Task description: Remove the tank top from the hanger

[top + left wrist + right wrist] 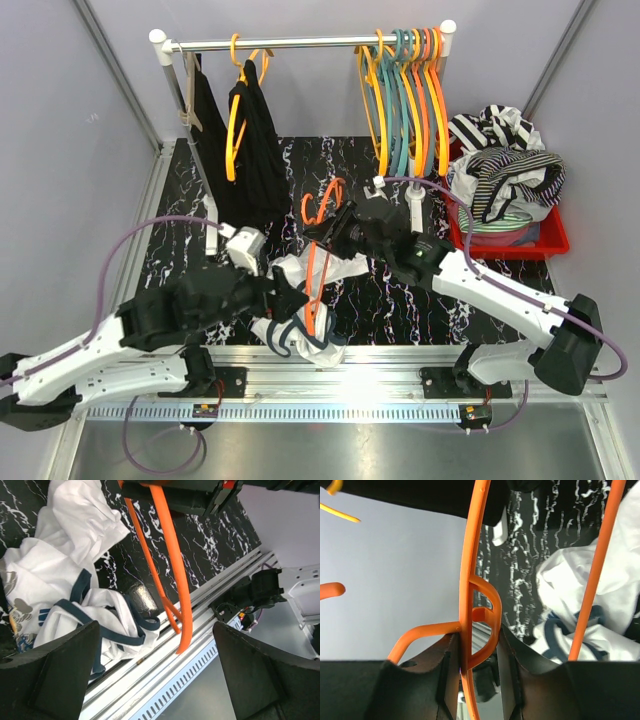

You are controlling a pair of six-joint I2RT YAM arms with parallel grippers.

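Note:
The white tank top (292,272) with navy trim lies crumpled on the black marbled table near its front edge. It also shows in the left wrist view (65,555) and the right wrist view (570,590). My right gripper (322,232) is shut on the orange hanger (318,262) just below its hook and holds it upright over the cloth. The wrist view shows the jaws (475,640) clamping the hanger (470,570). The hanger's lower end (172,555) hangs bare beside the cloth. My left gripper (290,298) is wide open and empty (156,645), high above the tank top.
A clothes rack (300,43) stands at the back with black garments (250,140) on the left and several empty coloured hangers (410,90) on the right. A red tray (555,245) of striped clothes sits at the right. An aluminium rail (400,355) runs along the front edge.

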